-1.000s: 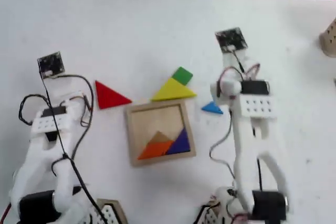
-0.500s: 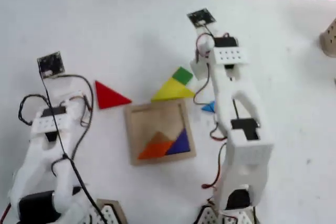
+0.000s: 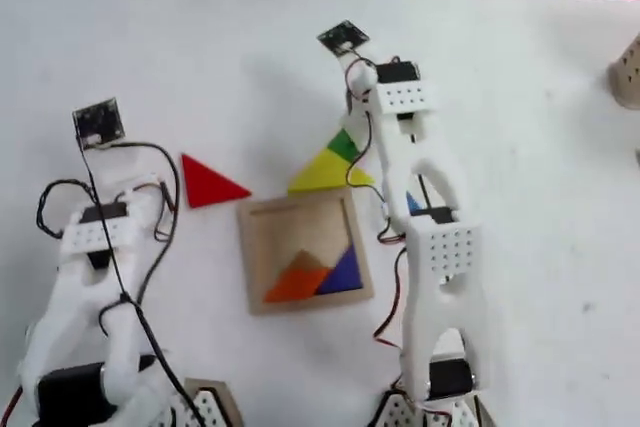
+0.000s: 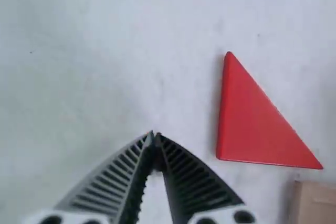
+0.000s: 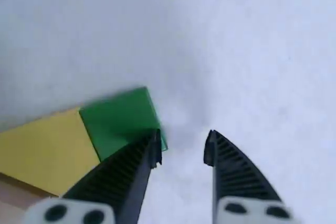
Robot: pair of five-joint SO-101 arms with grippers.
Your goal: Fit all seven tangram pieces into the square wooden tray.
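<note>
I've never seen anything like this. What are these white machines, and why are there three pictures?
They are two robot arms, the left arm and the right arm, at a white table, doing a tangram puzzle. One picture looks down from a fixed camera above. The other two come from a camera on each arm's wrist, looking along its pincer-like tool. The left tool is shut, near a red triangle. The right tool is open at the edge of a green square, which lies against a yellow triangle. The square wooden tray holds an orange piece and a blue piece. A small blue triangle lies beside the tray, partly behind the right arm. Nothing is held.
</note>
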